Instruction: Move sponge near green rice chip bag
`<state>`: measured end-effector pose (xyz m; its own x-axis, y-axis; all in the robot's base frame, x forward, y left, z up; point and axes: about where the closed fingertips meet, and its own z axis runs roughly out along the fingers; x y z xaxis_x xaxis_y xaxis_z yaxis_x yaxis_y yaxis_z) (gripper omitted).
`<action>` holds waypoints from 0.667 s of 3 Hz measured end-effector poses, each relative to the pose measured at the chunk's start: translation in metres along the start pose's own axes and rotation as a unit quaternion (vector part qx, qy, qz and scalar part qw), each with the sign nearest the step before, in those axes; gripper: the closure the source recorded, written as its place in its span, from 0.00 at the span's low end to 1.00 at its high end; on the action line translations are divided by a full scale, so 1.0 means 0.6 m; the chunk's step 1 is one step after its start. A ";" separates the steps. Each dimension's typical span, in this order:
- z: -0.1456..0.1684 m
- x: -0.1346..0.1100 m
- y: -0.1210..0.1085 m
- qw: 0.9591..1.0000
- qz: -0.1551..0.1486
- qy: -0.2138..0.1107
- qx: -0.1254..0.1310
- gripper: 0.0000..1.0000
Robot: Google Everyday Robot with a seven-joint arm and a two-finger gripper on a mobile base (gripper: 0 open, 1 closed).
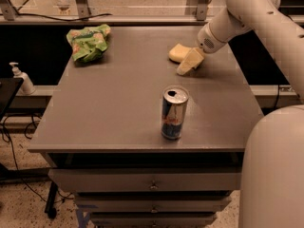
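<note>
The sponge (175, 52) lies flat on the table (109, 108), towards its far right part, directly behind the claw (188, 63). The claw's tip is down at the sponge's near edge. Contact between the two cannot be confirmed. Whether the claw is released or clenched cannot be determined.

The green rice chip bag (88, 42) lies crumpled at the far left corner, well apart from the claw, to its left as seen from the table's front. A drink can (174, 113) stands upright in front of the claw, near the front edge. The arm (247, 8) reaches in from the right.
</note>
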<state>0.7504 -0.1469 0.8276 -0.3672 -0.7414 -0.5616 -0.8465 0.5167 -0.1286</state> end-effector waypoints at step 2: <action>-0.015 -0.036 0.033 0.999 0.023 -0.009 -0.032 0.63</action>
<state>0.7380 -0.1245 0.8447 -0.4006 -0.7091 -0.5803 -0.8515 0.5219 -0.0500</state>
